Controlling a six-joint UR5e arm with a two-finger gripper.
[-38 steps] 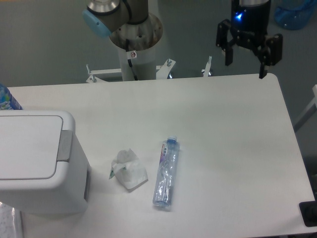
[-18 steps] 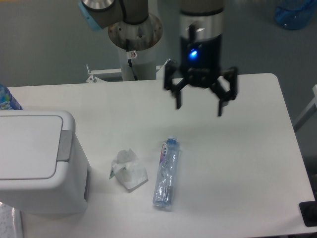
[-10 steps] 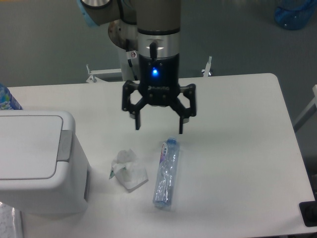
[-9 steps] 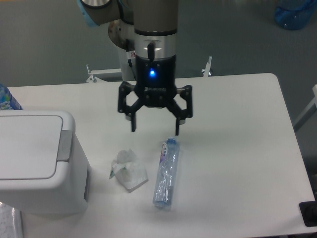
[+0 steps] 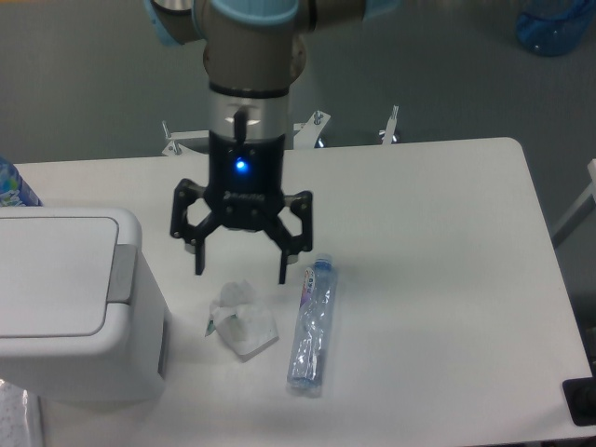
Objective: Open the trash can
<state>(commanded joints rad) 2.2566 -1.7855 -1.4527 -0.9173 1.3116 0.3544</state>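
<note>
Overhead: white table [image 5: 447, 233] with rounded corners, set against a grey floor, metal frame brackets showing past its far edge. At the left edge, cut off by the frame, the trash can [image 5: 65, 307] — white, boxy, lid lying flat and shut, grey push tab [image 5: 122, 275] along the lid's right side. Beside it to the right, a crumpled white tissue [image 5: 240, 319], then a clear plastic bottle [image 5: 312, 326] lying on its side, cap toward the far edge. Above the tissue, apart from everything, the gripper [image 5: 238, 272] with fingers spread wide, blue light glowing on its body, nothing between the fingertips. Only slivers visible elsewhere — something blue at the upper right corner, possibly a container, another blue-labelled thing behind the bin, a dark shape at the lower right.
</note>
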